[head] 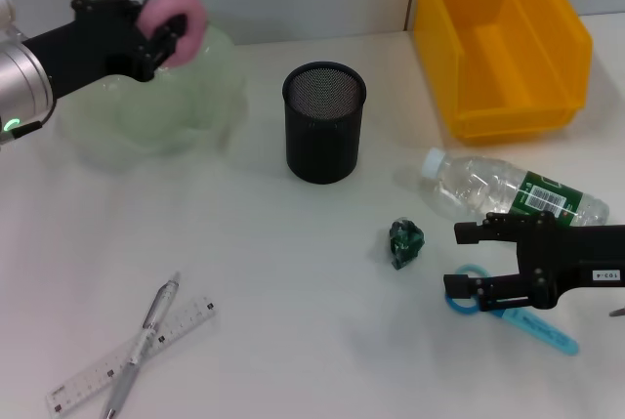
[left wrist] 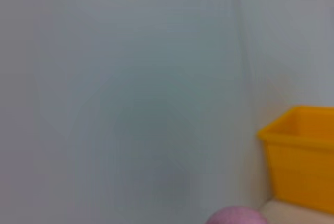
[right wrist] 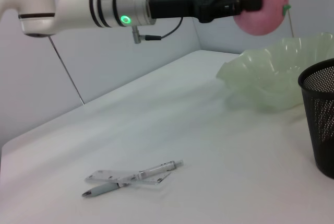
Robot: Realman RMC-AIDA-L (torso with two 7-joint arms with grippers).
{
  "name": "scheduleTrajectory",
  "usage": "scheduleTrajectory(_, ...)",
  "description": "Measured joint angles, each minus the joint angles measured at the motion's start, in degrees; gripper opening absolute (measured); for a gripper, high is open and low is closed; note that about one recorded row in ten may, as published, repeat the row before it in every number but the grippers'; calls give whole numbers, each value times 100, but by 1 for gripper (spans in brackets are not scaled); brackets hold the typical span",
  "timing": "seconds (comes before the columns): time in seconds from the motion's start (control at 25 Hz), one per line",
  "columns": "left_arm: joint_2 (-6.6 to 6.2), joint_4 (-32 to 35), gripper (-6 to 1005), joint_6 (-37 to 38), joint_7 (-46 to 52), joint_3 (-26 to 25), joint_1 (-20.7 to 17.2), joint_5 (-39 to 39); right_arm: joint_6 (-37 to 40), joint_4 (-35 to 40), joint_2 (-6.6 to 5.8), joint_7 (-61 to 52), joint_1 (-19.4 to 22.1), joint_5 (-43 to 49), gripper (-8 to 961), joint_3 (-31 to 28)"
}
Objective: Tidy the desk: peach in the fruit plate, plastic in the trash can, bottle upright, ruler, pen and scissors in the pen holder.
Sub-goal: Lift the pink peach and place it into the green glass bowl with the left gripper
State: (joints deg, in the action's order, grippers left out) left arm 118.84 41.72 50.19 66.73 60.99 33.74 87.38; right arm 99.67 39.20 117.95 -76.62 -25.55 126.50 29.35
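White desk surface point(head: 264, 272) is lying mostly bare through the middle, giving wide open room between the near clutter and the far row. Nearest the robot, a clear ruler point(head: 127, 358) and a silver pen point(head: 142, 341) are crossing each other, both running diagonally away to the right. On the near right, the right gripper point(head: 467, 261) is hovering with its jaws spread and empty, above the blue-handled scissors point(head: 518, 318). Just beside it a crumpled green plastic scrap point(head: 406, 241) is sitting, and a clear bottle point(head: 508, 194) is lying on its side, cap pointing left. Farther back, a black mesh pen holder point(head: 324, 123) is standing upright, a yellow bin point(head: 500, 38) behind it. At far left, the left gripper point(head: 161, 38) is clamping a pink peach point(head: 174, 20) above the wavy translucent green fruit plate point(head: 161, 106).
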Motion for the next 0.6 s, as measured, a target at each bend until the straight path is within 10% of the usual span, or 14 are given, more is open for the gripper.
scheduleTrajectory(0.6, 22, -368, 319, -2133, -943, 1427, 36, -641, 0, -10, 19, 7, -16, 6, 837, 0)
